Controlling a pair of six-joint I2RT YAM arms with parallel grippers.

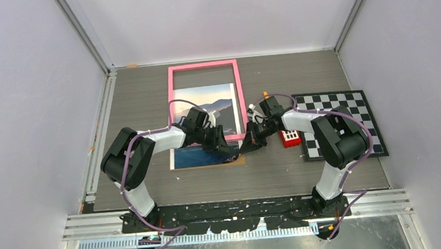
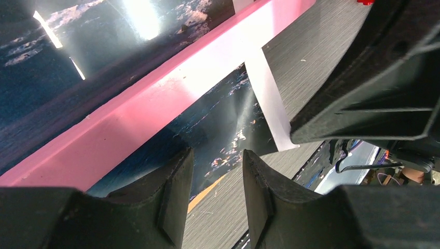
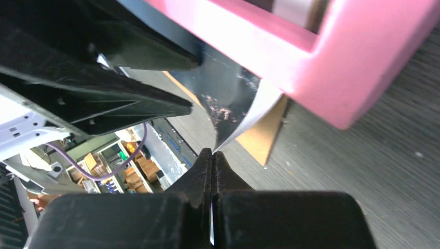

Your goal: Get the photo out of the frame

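right gripper (image 3: 212, 154) pinches the photo (image 3: 231, 93) corner curled up beside frame (image 3: 290, 57); left gripper (image 2: 217, 158) hovers over it, fingers apart.

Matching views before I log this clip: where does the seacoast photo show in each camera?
Top external: the photo lies centre, its near end sticking out past the pink frame.
Left wrist: photo's dark water shows either side of the frame's diagonal rail.
Right wrist: photo's curled corner, centre, pinched in the shut right gripper.
Shared landmark: the frame's pink near rail.
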